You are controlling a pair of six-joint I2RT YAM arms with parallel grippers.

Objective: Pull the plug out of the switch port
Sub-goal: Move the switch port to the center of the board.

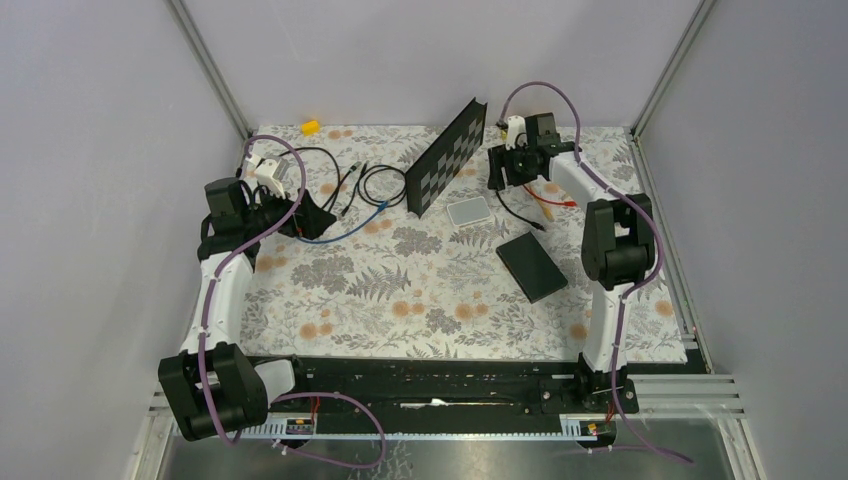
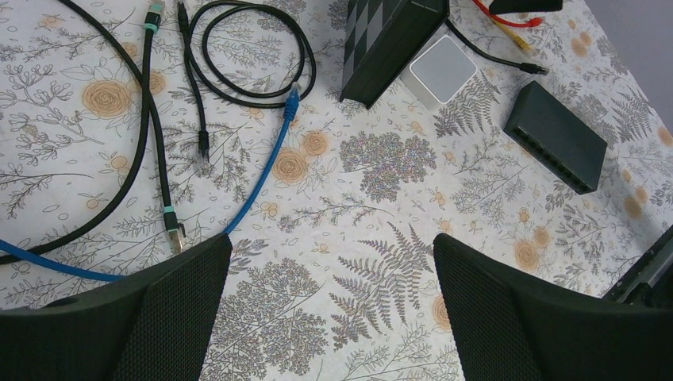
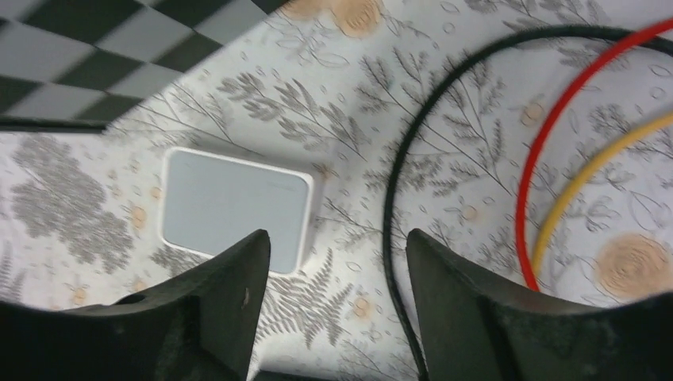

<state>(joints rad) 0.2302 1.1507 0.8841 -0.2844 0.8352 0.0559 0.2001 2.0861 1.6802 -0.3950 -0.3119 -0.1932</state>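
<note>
The switch (image 1: 531, 266) is a flat black box lying right of centre; in the left wrist view the switch (image 2: 555, 135) shows its row of sockets with nothing in them. A black cable's plug (image 1: 540, 229) lies loose on the cloth just behind it, also visible as the plug (image 2: 536, 70) apart from the box. My right gripper (image 1: 497, 180) hovers behind, its jaws open and empty in the right wrist view (image 3: 337, 238); the black cable (image 3: 394, 198) runs on the table below, close to the right finger. My left gripper (image 1: 318, 220) is far left, wide open (image 2: 332, 242) over the black and blue cables.
A checkered board (image 1: 445, 155) leans at the back centre, with a pale grey pad (image 1: 468, 211) beside it. Black and blue cables (image 1: 375, 185) coil at the back left. Red and yellow cables (image 1: 550, 205) lie under the right arm. A yellow block (image 1: 311, 127) sits by the back wall.
</note>
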